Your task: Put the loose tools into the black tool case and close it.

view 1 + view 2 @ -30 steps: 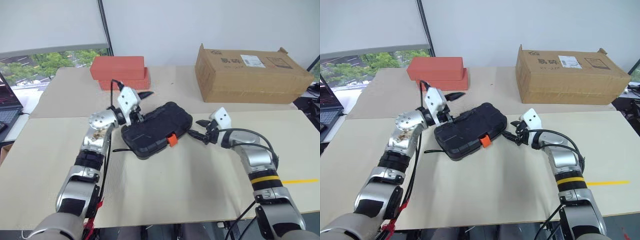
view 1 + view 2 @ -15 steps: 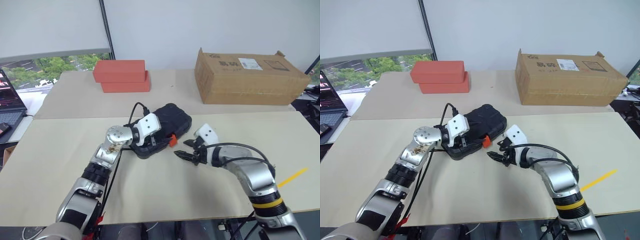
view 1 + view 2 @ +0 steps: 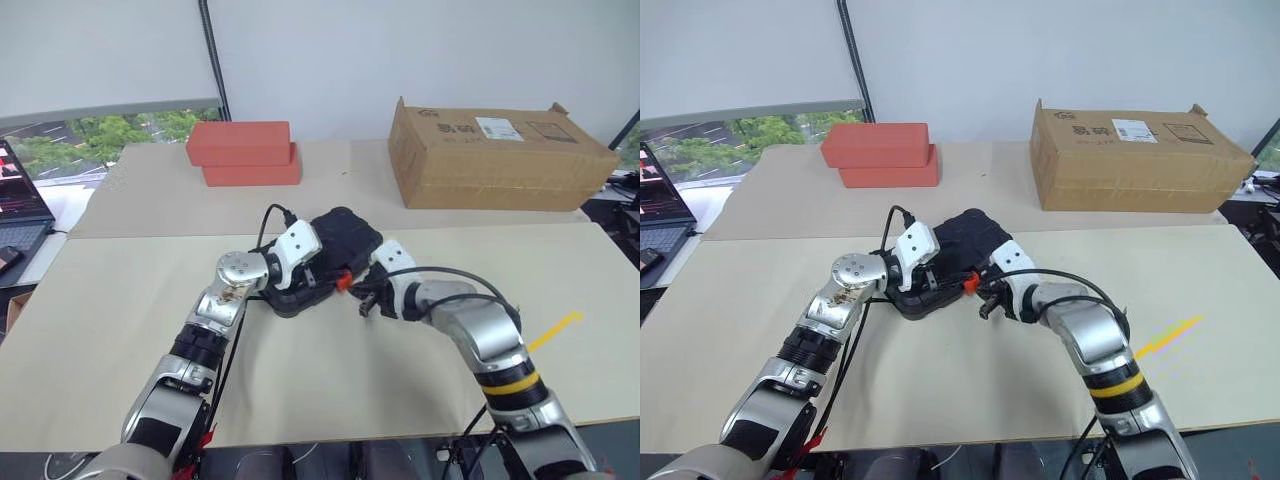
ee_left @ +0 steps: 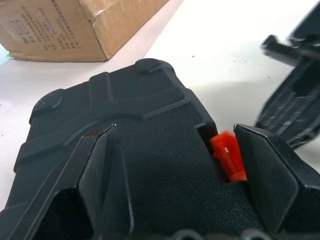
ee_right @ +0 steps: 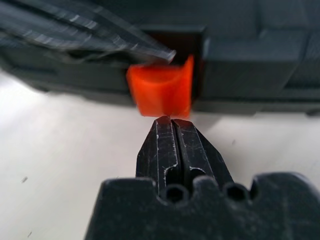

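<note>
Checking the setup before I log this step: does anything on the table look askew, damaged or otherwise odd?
The black tool case lies shut but at an angle to the table edge, its orange latch apparently not yet pressed flat. The right hand, shut, is at the latch. Nothing looks spilled or damaged.

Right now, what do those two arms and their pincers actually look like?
Both arms are jointed silver-grey metal with black bands; the right arm carries a yellow ring. Each wrist has a white housing, and thin black cables loop along them. The left gripper and the right gripper each end in two black fingers, ridged on the outer faces.
</note>
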Robot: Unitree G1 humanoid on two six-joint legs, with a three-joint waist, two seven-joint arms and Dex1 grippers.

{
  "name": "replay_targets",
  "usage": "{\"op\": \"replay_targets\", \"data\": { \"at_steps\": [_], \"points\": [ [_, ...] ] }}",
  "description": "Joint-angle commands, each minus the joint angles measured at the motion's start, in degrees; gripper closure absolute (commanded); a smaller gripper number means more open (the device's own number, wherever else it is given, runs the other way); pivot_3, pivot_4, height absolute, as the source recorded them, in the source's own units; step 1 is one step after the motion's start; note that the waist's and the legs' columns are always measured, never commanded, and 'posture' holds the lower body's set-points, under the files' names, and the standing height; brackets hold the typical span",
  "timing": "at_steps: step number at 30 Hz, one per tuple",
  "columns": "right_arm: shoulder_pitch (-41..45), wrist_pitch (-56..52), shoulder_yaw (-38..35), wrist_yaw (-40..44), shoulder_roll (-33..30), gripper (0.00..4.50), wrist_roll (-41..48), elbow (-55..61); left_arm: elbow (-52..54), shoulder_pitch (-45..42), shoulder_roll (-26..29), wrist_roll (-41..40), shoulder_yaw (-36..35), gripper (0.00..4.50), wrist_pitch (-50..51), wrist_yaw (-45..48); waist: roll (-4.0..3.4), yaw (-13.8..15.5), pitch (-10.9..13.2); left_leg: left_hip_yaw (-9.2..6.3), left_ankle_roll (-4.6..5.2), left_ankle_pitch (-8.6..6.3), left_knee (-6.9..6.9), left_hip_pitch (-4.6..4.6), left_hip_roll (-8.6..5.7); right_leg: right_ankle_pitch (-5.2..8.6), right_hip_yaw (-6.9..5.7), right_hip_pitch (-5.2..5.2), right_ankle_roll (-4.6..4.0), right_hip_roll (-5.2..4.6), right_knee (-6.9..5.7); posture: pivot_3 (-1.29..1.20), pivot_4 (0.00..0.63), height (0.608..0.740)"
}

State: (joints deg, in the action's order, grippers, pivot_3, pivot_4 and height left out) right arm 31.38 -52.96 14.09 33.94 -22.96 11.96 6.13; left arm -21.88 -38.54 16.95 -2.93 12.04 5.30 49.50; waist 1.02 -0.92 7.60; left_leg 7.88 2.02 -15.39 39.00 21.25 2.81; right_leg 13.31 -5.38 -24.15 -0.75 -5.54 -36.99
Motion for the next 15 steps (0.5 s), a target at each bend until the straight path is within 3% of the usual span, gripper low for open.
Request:
{"op": "replay_targets", "data": {
  "at_steps": [1, 7, 12, 15],
  "points": [
    [4.9, 1.8, 1.2, 0.3, 2.5, 4.45, -0.6, -3.7, -3.6, 2.2, -0.8, 0.2, 0.4, 0.53, 4.1, -0.9, 0.00, -0.1, 0.0, 0.01, 0.00, 0.00, 0.00, -0.01, 0.00, 0.00, 0.01, -0.01, 0.00, 0.00, 0.00, 0.00, 0.150, 0.711],
    [7.6, 4.0, 0.6, -0.3, 5.8, 4.45, -1.1, -8.7, -2.5, 3.2, -1.0, -0.1, -0.3, 0.53, 5.7, -1.6, -0.01, -0.3, 0.0, 0.03, -0.02, 0.01, -0.01, -0.01, 0.01, -0.01, 0.04, -0.02, -0.02, 0.01, -0.03, 0.00, 0.150, 0.711],
    [5.4, 3.0, -0.6, 1.3, 2.9, 4.45, -0.4, -4.3, 0.5, 4.8, 0.1, -1.8, -3.0, 0.53, 6.2, -2.9, -0.01, -0.7, 0.0, 0.04, -0.04, 0.01, -0.04, -0.02, 0.04, -0.02, 0.06, -0.06, -0.03, 0.00, -0.03, 0.00, 0.150, 0.711],
    [1.2, 6.1, -1.8, 3.2, 0.1, 4.45, -0.1, -2.4, 4.3, 5.5, -0.1, -6.0, -8.2, 0.53, 6.5, -4.9, -0.01, -0.6, 0.0, 0.03, -0.03, 0.00, -0.08, 0.04, 0.03, -0.03, 0.07, -0.11, -0.06, -0.04, -0.02, 0.00, 0.150, 0.711]
  ]
}}
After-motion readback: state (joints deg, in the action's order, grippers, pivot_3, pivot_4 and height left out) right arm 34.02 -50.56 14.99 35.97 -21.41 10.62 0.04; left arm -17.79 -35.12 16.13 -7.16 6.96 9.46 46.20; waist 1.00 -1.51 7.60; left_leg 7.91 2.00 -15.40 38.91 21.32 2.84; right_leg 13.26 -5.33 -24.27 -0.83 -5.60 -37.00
